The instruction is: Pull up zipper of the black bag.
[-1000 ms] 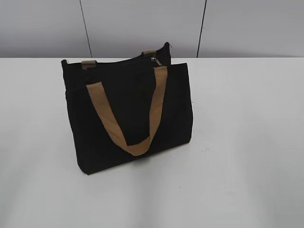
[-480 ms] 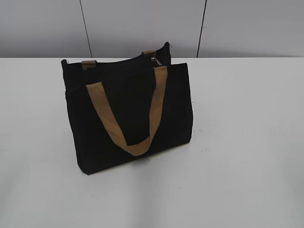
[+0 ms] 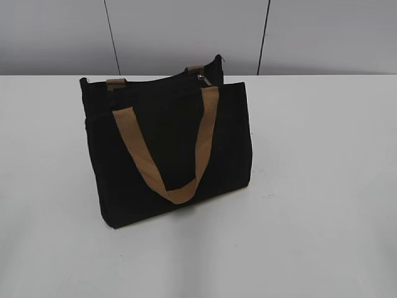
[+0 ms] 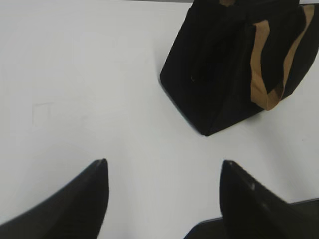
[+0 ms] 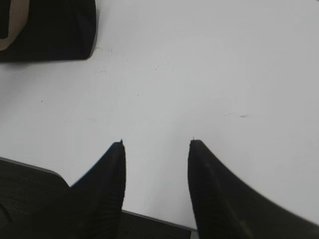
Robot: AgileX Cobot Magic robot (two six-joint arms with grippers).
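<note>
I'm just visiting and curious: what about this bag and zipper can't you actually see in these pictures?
- Zipper: exterior view shows only its small silver pull; how far it is closed is too small to tell.
- Black bag: cut off by the left wrist view's top edge.
- Black bag in the right wrist view: only a corner shows.

The exterior camera looks down at a slant across the white table (image 3: 322, 186) from the front, at middle distance. My two wrist cameras look past my fingertips, low over the table; all three share the black bag (image 3: 167, 149).
</note>
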